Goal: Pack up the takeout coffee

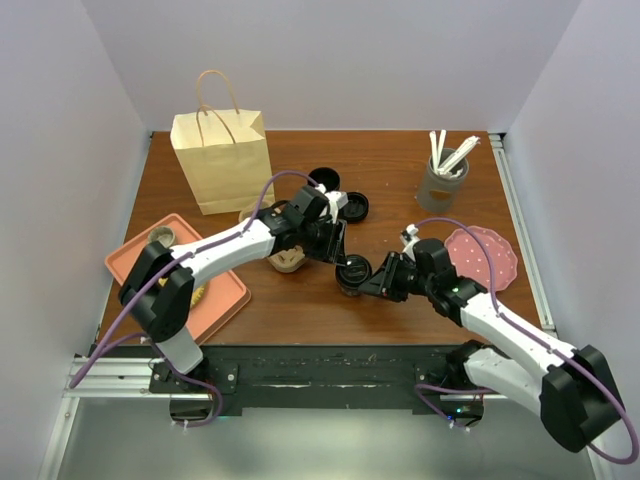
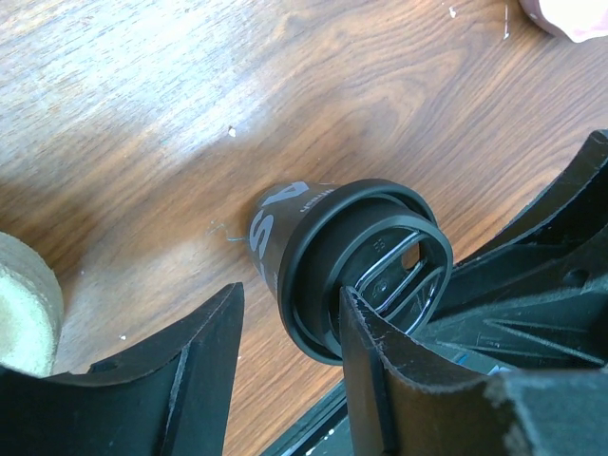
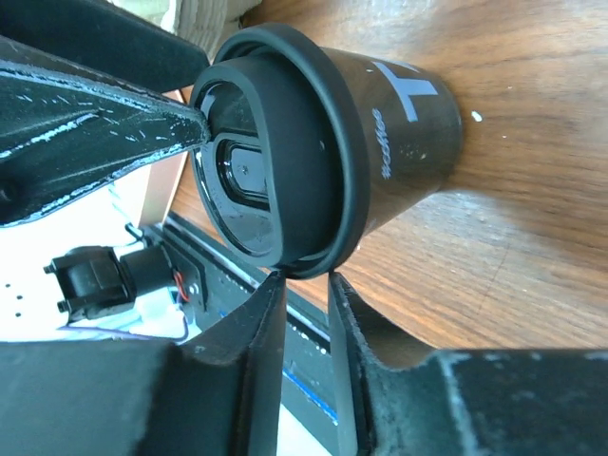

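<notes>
Takeout coffee [image 1: 351,272] stood upright on the table [image 1: 385,160], lid on, about mid-width and toward the front edge. Left gripper [image 2: 290,304] hung over it with jaws apart. One finger [image 2: 366,370] crossed in front of the lid, and the other stood clear of the cup wall. Right gripper [image 3: 306,285] sat at the cup's right side, jaws nearly together, with the lid rim at the mouth of the narrow gap. Could not tell whether the rim was pinched. Paper bag [image 1: 222,160] stood near the back left corner.
</notes>
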